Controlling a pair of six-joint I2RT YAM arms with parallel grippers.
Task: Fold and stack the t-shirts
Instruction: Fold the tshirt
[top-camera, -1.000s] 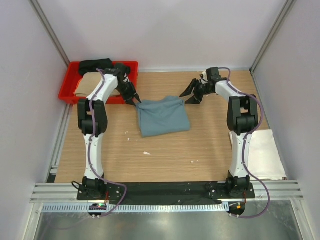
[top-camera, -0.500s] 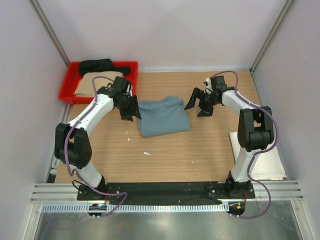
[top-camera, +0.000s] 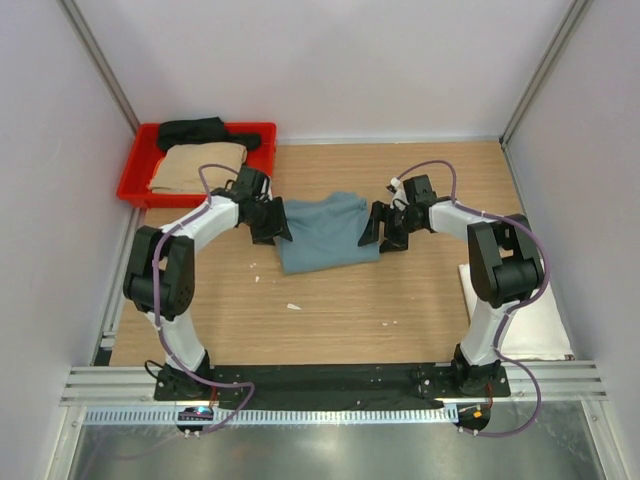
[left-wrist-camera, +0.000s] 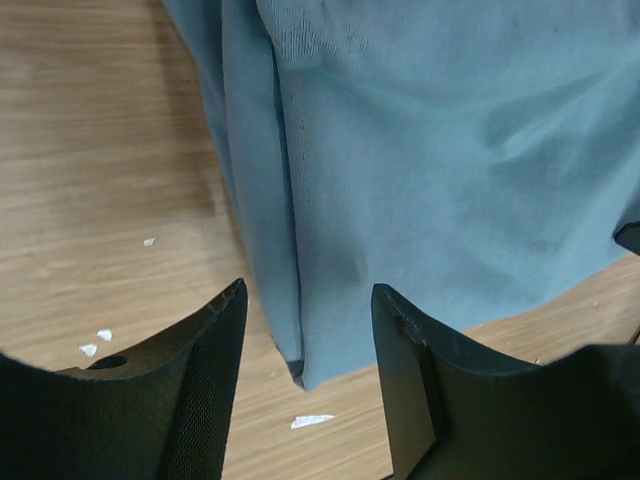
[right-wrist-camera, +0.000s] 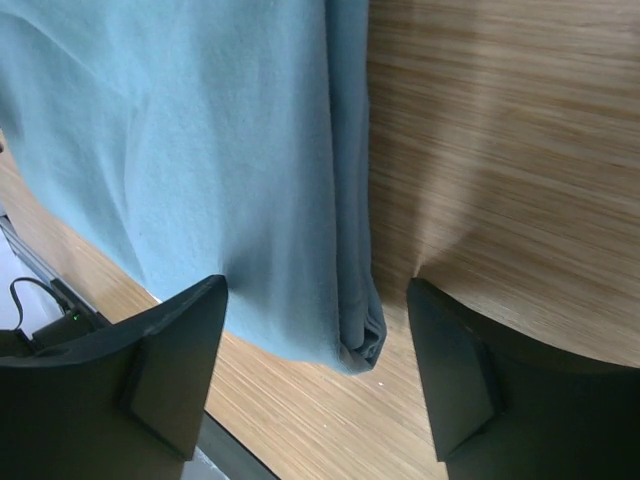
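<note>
From above, the teal-blue t-shirt (top-camera: 325, 232) lies folded on the table (top-camera: 350, 310). The left hand (top-camera: 270, 222) is at its left edge and the right hand (top-camera: 385, 228) at its right edge.

Left wrist view — the left hand (left-wrist-camera: 310, 295) is open, with the t-shirt's (left-wrist-camera: 450, 150) folded corner between its jaws.

Right wrist view — the right hand (right-wrist-camera: 318, 290) is also open, and the t-shirt's (right-wrist-camera: 200, 130) edge lies between its jaws, not pinched.

Your wooden table (top-camera: 340, 310) carries the folded teal-blue t-shirt (top-camera: 325, 232), flat between your left gripper (top-camera: 275, 228) and right gripper (top-camera: 380, 238). The red tray (top-camera: 135, 170) sits beyond the left gripper. The white t-shirt (top-camera: 530, 310) lies off to the right. White scraps (top-camera: 293, 306) dot the wood.
</note>
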